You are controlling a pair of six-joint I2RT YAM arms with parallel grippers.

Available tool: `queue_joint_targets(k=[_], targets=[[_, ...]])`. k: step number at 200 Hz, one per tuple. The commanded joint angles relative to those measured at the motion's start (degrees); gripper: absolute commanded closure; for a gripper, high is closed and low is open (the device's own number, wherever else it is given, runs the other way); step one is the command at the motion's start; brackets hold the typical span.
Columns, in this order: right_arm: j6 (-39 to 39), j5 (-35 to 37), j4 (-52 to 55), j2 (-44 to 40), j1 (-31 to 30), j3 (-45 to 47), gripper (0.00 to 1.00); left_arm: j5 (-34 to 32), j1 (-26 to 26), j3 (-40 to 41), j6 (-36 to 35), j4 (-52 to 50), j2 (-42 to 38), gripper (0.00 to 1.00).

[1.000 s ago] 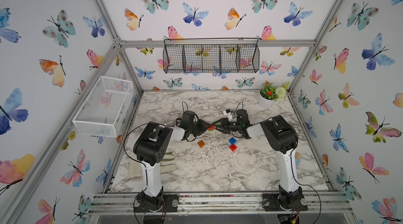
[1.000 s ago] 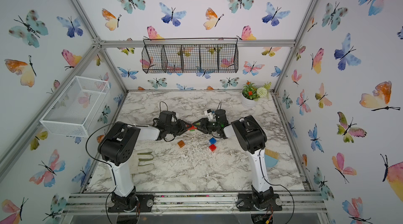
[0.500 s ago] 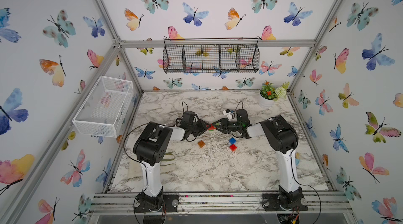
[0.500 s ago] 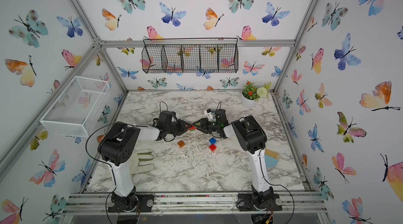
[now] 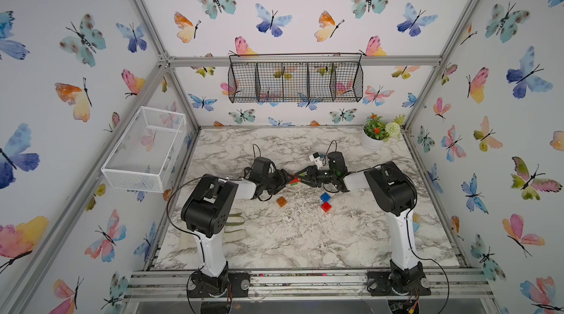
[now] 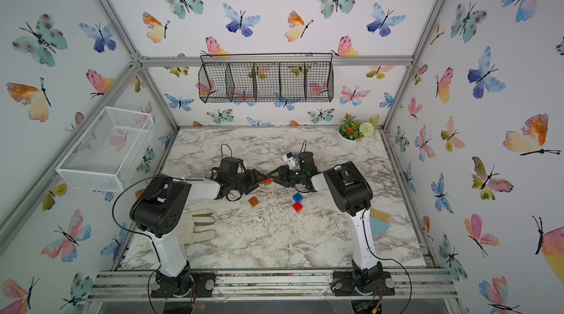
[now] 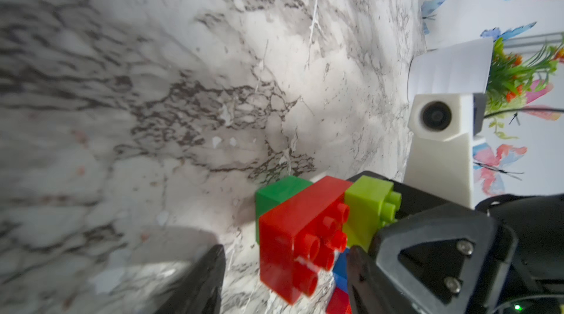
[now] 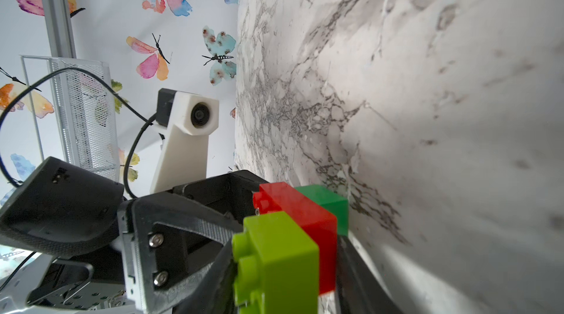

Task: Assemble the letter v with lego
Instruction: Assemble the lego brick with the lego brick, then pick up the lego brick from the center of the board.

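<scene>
The right pincer [image 5: 301,178] is pinching the lime brick [image 8: 274,266] between narrow jaws. By that brick it is carrying the whole cluster [image 5: 293,180] clear of the table [image 5: 274,236]. The long red brick [image 7: 293,236] is sitting against the lime one, and the dark green brick [image 7: 277,193] is sitting behind the red. Gripping at the lime end is probably leaving the red and green faces free for more bricks.

The left pincer [image 5: 288,178] is facing it tip to tip with its jaws standing wide. Bare table is showing between its finger [image 7: 198,282] and the red brick, so it is holding nothing. Its other finger is showing just past the red brick, in front of the blue one.

The orange brick [image 5: 281,201] is lying on the table below the left pincer, toward that arm's base. The blue brick [image 5: 325,197] and the red square [image 5: 326,207] are lying just beside each other below the right pincer. With three bricks joined and three loose, the V is looking about half built. The free left pincer is well placed for fetching the orange one.
</scene>
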State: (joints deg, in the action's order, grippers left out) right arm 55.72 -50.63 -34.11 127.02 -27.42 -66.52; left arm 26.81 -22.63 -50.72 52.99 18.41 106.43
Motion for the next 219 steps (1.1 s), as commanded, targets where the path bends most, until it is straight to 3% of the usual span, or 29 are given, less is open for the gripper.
queue_joint_targets(k=[1, 51, 97, 128, 156, 194, 219], targets=[[-2.43, 3.78, 7.74, -0.10, -0.22, -0.66, 0.76, -3.12, 1.09, 2.55, -1.59, -7.67, -1.54, 0.23], [-3.52, 4.77, 10.20, -0.79, -0.18, -1.58, 0.77, -3.48, 1.60, 3.51, -3.99, -10.25, -5.35, 0.26], [-4.57, 5.11, 12.14, -0.90, -0.18, -2.39, 0.78, -13.14, -1.84, 2.27, -15.57, -25.00, -11.20, 0.26], [-5.27, 5.20, 13.03, -1.13, -0.18, -2.73, 0.78, -13.08, -2.93, 4.19, -19.45, -26.38, -14.71, 0.26], [-5.28, 5.02, 13.29, -0.64, -0.18, -3.26, 0.78, -17.90, -7.79, -0.33, -24.98, -32.91, -12.70, 0.26], [-5.45, 4.97, 13.37, -0.60, -0.18, -2.82, 0.78, -18.44, -10.15, -2.68, -29.33, -35.47, -10.53, 0.32], [-5.54, 4.92, 13.31, -0.46, -0.22, -2.91, 0.79, -18.68, -11.51, -5.75, -25.75, -38.47, -8.33, 0.35]])
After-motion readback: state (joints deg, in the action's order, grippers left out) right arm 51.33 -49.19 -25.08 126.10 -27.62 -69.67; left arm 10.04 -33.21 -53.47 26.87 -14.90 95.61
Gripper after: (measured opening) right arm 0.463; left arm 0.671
